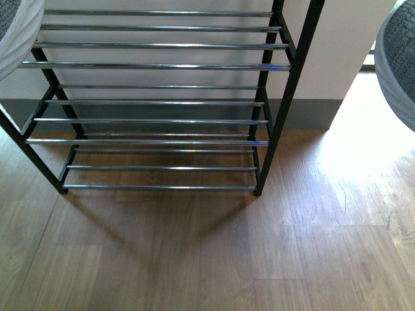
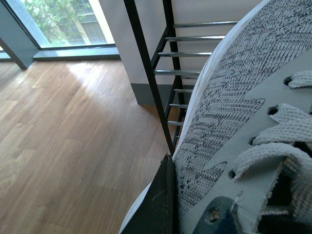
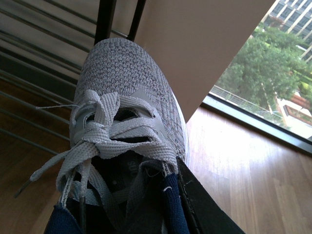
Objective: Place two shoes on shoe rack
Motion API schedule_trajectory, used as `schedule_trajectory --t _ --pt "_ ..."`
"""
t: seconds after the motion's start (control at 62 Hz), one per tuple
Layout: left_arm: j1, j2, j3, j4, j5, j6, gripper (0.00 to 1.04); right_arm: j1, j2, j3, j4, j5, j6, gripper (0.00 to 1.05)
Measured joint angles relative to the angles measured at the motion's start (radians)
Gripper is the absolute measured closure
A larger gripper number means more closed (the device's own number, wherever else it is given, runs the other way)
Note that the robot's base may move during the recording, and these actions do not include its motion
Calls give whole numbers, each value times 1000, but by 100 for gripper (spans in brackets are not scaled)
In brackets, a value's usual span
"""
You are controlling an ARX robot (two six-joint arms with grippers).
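The shoe rack (image 1: pixel 155 66), black-framed with chrome bars, stands against the wall straight ahead, and its visible tiers hold nothing. One grey sneaker (image 1: pixel 14 32) hangs at the upper left and another grey sneaker (image 1: pixel 397 65) at the right edge, both above the floor. In the left wrist view my left gripper (image 2: pixel 187 214) is shut on the side of the grey sneaker (image 2: pixel 234 107), just beside the rack's black post (image 2: pixel 146 73). My right gripper (image 3: pixel 187 207) is shut on the laced grey sneaker (image 3: pixel 122 73), whose toe points toward the rack (image 3: pixel 105 19). No sandals are in view.
Wooden floor (image 1: pixel 207 253) spreads in front of the rack. A pale wall with a grey baseboard (image 1: pixel 305 113) runs behind it. Large windows (image 2: pixel 63 22) reach down to the floor on both sides (image 3: pixel 263 78).
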Motion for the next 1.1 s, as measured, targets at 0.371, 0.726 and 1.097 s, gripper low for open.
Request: schedule_trajectory --t 0.371,0.726,1.097 --pt "0 2 -2 0 0 0 103 0 2 -2 0 0 0 104" --pt "0 1 -2 0 -1 0 103 0 1 -2 0 -1 0 104" --pt "0 1 -2 0 -3 0 103 0 1 0 0 0 0 104"
